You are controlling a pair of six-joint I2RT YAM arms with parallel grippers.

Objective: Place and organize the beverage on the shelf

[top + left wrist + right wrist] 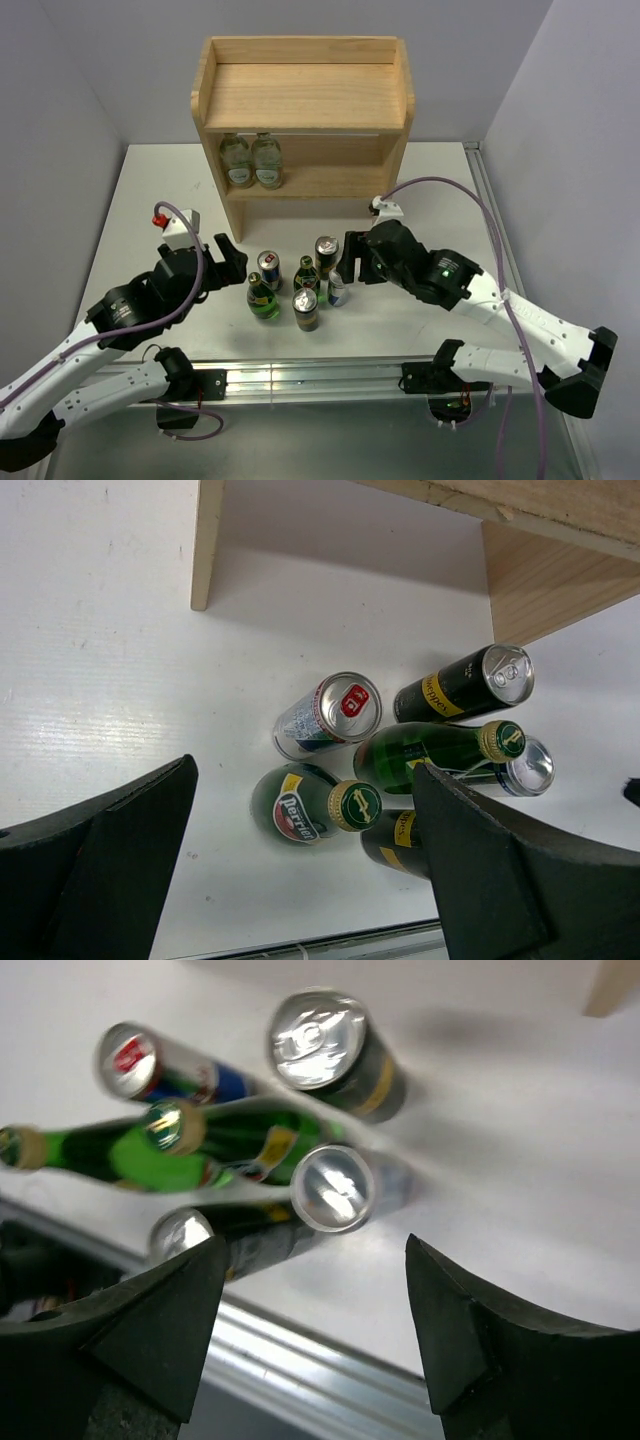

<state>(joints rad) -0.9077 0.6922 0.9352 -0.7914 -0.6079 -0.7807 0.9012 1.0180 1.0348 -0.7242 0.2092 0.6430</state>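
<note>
Six drinks stand bunched on the table in front of the wooden shelf (300,95): two green bottles (262,298) (306,275), two black cans (326,250) (305,308), and two blue-and-silver cans (268,268) (337,288). My left gripper (230,262) is open and empty, just left of the cluster. In the left wrist view its gripper (305,772) hovers over a green bottle (310,805). My right gripper (350,260) is open and empty, just right of the cluster. In the right wrist view its gripper (315,1250) sits near a slim can (335,1188).
Two clear glass bottles (252,160) stand at the left of the shelf's lower tier. The top board has a raised rim. A metal rail (320,378) runs along the table's near edge. The shelf's side panels (207,540) stand just beyond the drinks.
</note>
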